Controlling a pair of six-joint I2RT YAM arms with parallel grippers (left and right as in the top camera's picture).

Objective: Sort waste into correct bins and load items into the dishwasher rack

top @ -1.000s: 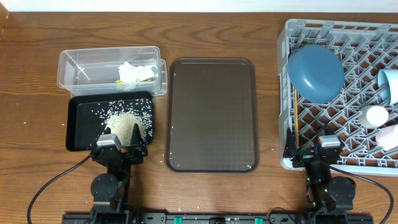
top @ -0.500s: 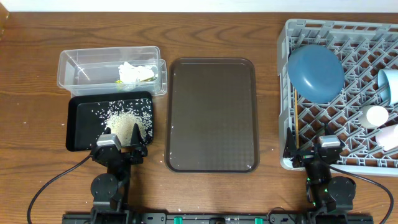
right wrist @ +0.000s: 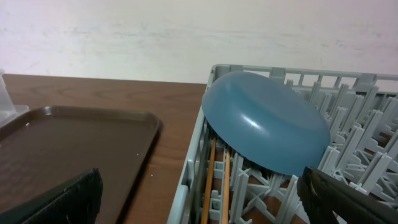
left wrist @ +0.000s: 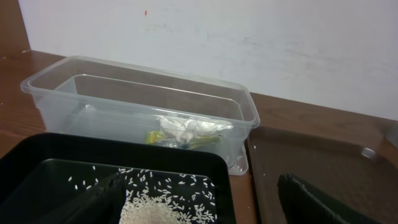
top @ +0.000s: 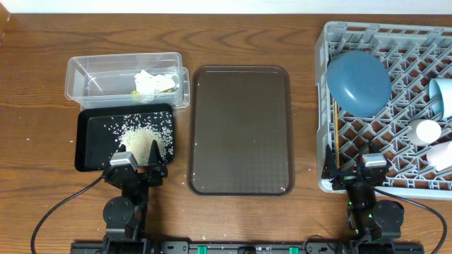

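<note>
Nothing moved; rice (left wrist: 149, 208) between left fingers (left wrist: 323, 202).

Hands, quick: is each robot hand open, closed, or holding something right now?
Left hand: open, holding nothing.
Right hand: open, holding nothing.

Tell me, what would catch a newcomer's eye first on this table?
The big grey dishwasher rack on the right stands out, with a blue bowl leaning in its left part. On the left, a heap of white rice lies in a black tray, and beyond it a clear tub holds a crumpled tissue. A brown serving tray sits in the middle.
</note>
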